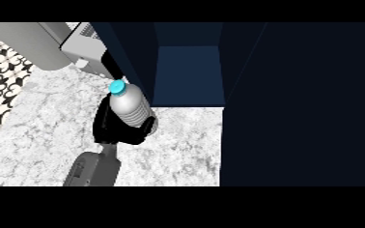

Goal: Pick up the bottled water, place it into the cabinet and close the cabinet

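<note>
The robot's left hand [118, 128] was curled around the lower body of the bottled water [128, 105], held upright above the desk [50, 121] just beside the open cabinet [189, 72]; the ribbed plastic looked light, smooth, possibly slippery, best held mid-body.

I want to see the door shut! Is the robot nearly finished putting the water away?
Not yet. Done: the bottled water is picked up off the counter. In hand: the left hand curls round it, holding it near the open cabinet. Left: putting the bottle inside, then closing the cabinet door, which stands open. The right hand does not show.
</note>
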You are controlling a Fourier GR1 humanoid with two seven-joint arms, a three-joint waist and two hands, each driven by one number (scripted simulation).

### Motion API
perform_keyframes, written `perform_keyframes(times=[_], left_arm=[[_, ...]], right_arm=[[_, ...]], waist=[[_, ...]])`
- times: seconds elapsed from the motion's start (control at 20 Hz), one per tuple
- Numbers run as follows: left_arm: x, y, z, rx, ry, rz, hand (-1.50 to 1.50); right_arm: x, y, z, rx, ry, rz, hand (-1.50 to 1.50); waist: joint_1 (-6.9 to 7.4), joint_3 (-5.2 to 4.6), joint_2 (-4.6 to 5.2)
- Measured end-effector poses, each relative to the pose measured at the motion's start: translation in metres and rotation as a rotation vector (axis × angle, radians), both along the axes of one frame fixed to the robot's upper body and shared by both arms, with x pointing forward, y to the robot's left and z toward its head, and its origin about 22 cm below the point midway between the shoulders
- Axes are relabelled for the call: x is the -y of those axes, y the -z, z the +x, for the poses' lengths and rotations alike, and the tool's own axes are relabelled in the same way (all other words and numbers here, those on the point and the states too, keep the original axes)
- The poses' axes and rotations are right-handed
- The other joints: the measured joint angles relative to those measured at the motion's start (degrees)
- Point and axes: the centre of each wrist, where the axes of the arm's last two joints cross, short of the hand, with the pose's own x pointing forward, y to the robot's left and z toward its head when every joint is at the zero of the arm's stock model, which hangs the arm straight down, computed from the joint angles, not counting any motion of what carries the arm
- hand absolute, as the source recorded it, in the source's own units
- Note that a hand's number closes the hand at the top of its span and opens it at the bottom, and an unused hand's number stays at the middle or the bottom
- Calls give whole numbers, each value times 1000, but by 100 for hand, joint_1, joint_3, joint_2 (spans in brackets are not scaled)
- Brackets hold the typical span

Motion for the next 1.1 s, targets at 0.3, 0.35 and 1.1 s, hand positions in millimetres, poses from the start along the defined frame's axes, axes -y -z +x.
perform_keyframes(times=[0.3, 0.35, 1.1], left_arm=[[38, -34, 23, 7, 2, 50, 150], [42, -36, 26, 13, 0, 68, 150], [106, -86, 107, 69, -131, 337, 150]], right_arm=[[0, -2, -4, -9, 5, 6, -150], [-1, -4, -1, -10, 4, 7, -150], [-5, -1, 9, -1, -7, 15, -150]], waist=[[-26, -2, 4], [-23, -1, 6], [-143, -1, 40]])
